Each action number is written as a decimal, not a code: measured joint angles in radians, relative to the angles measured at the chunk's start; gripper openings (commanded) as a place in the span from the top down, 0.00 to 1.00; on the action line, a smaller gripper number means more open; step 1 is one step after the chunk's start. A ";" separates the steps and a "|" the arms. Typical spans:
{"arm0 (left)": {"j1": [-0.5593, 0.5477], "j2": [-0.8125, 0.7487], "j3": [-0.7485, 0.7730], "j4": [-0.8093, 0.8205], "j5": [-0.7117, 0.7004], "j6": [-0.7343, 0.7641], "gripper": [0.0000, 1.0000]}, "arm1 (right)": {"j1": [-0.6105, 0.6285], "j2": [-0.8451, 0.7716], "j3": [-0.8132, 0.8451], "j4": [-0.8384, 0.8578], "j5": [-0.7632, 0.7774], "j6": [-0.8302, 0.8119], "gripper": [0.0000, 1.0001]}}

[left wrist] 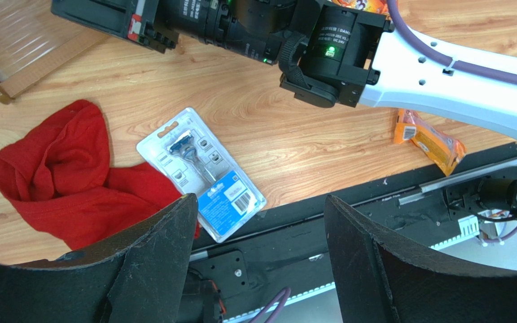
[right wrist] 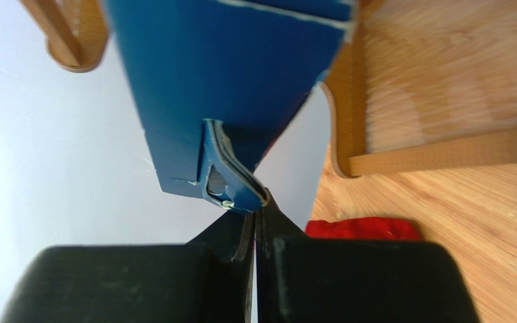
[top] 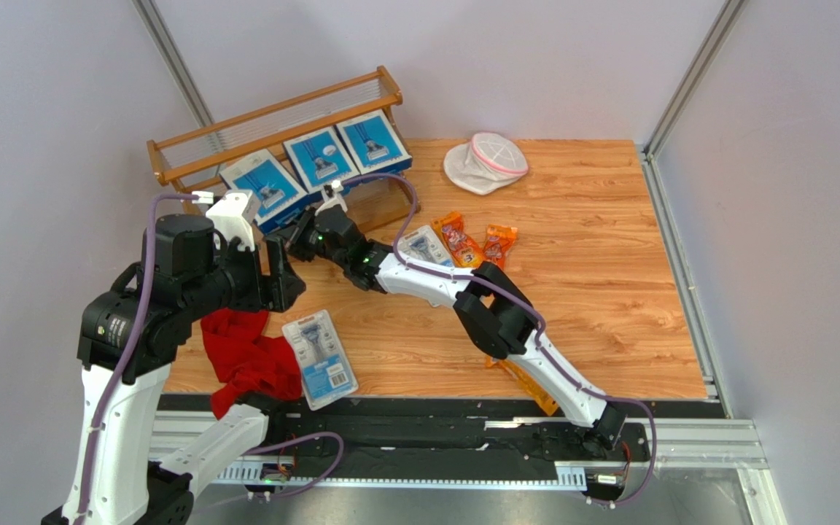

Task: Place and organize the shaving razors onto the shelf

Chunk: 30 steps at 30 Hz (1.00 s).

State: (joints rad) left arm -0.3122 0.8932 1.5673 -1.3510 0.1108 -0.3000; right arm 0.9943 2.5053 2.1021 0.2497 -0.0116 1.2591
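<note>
The wooden shelf (top: 282,120) stands at the back left with three blue razor boxes leaning on it. My right gripper (top: 302,234) is shut on the hang tab of the leftmost blue box (top: 263,182). In the right wrist view my right gripper (right wrist: 254,210) pinches that box's (right wrist: 227,81) tab. My left gripper (top: 284,276) hovers open and empty above the table. In the left wrist view my left gripper (left wrist: 261,225) is above a blister pack (left wrist: 200,171). A second blister pack (top: 427,245) and orange bags (top: 455,237) lie mid-table.
A red cloth (top: 244,356) lies beside the near blister pack (top: 320,357). A white pouch with pink trim (top: 487,162) sits at the back. Another orange bag (top: 523,383) lies under the right arm near the front edge. Grey walls close in behind the shelf.
</note>
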 measured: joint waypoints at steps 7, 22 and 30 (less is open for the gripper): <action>0.000 0.000 0.000 0.000 0.000 0.000 0.22 | 0.005 0.000 -0.015 -0.002 -0.003 -0.008 0.97; 0.000 0.000 -0.009 0.001 0.003 0.000 0.22 | 0.027 -0.106 -0.186 -0.014 -0.032 -0.094 0.95; 0.000 -0.004 -0.022 0.006 0.019 -0.001 0.22 | 0.048 -0.388 -0.465 -0.070 -0.031 -0.185 0.87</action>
State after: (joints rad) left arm -0.3122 0.8894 1.5452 -1.3453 0.1303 -0.3012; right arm 1.0420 2.1170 1.6367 0.1799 -0.0425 1.0744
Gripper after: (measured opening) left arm 0.775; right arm 0.092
